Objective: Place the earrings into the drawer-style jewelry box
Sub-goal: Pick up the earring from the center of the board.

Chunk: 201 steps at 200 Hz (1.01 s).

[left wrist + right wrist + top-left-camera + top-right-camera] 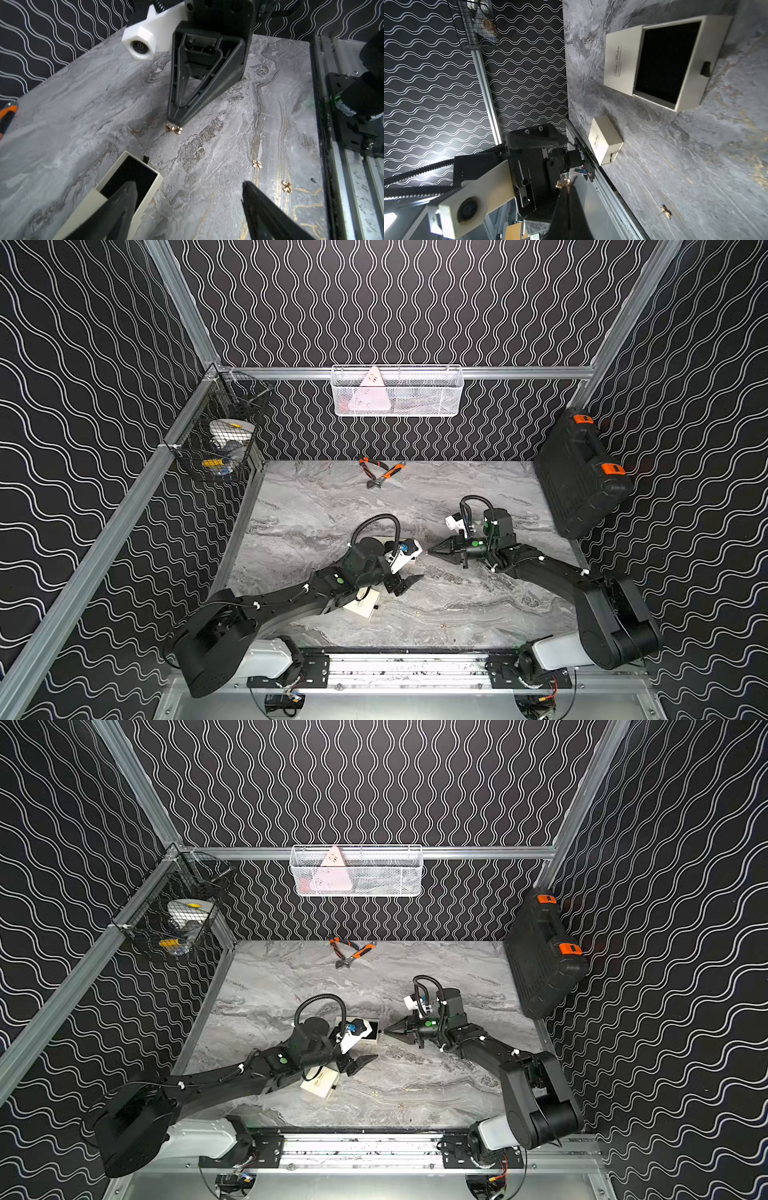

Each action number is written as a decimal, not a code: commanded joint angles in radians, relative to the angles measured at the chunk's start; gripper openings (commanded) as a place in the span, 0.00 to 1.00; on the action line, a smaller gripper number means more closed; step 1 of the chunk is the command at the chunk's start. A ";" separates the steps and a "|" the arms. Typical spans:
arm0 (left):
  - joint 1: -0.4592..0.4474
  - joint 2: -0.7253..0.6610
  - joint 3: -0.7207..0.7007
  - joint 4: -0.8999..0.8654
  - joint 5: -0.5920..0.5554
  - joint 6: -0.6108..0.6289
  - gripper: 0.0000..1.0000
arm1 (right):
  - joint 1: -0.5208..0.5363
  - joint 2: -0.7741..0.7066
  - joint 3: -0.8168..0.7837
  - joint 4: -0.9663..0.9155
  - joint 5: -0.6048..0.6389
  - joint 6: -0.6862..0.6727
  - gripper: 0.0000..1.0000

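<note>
My right gripper [569, 187] is shut on one gold earring [563, 184], which hangs well above the marble table in the left wrist view [173, 128]. The gripper's tip [430, 552] points at the cream drawer-style jewelry box [668, 62]. The box's black-lined drawer [128, 176] is pulled open and shows nothing inside. In both top views the left wrist camera hides most of the box [368, 1029]. Two more earrings [257, 164] [286, 186] lie on the table near the front rail. My left gripper [189, 187] is open and empty, well above the table beside the drawer [406, 584].
A smaller closed cream box [363, 605] lies under the left forearm. Orange-handled pliers and a wrench [380, 470] rest at the back edge. A black tool case [582, 472] leans at the right wall. A white mesh basket [397, 391] and a black wire basket [220, 435] hang on the walls.
</note>
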 commanded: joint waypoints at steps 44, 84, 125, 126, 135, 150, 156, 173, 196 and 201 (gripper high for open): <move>-0.013 0.046 0.082 -0.011 0.090 0.163 0.60 | -0.001 0.008 -0.024 0.145 -0.053 0.079 0.00; -0.013 0.045 0.071 0.011 0.066 0.161 0.61 | 0.003 0.003 -0.037 0.169 -0.059 0.088 0.00; -0.012 0.041 0.059 0.022 0.015 0.182 0.62 | 0.017 0.002 -0.043 0.191 -0.062 0.099 0.00; -0.013 0.041 0.059 0.023 0.015 0.182 0.62 | 0.018 0.003 -0.043 0.191 -0.062 0.099 0.00; -0.012 0.043 0.059 0.025 0.009 0.184 0.62 | 0.023 0.005 -0.043 0.199 -0.065 0.102 0.00; -0.012 0.045 0.061 0.027 0.005 0.185 0.60 | 0.031 0.008 -0.043 0.206 -0.067 0.105 0.00; -0.012 0.046 0.061 0.028 0.003 0.187 0.59 | 0.034 0.009 -0.042 0.207 -0.068 0.106 0.00; -0.012 0.044 0.063 0.021 0.007 0.188 0.55 | 0.040 0.012 -0.042 0.206 -0.068 0.101 0.00; -0.011 0.040 0.063 0.005 0.007 0.194 0.47 | 0.041 0.016 -0.040 0.203 -0.067 0.097 0.00; -0.011 0.039 0.063 0.004 0.007 0.194 0.46 | 0.041 0.017 -0.040 0.202 -0.068 0.096 0.00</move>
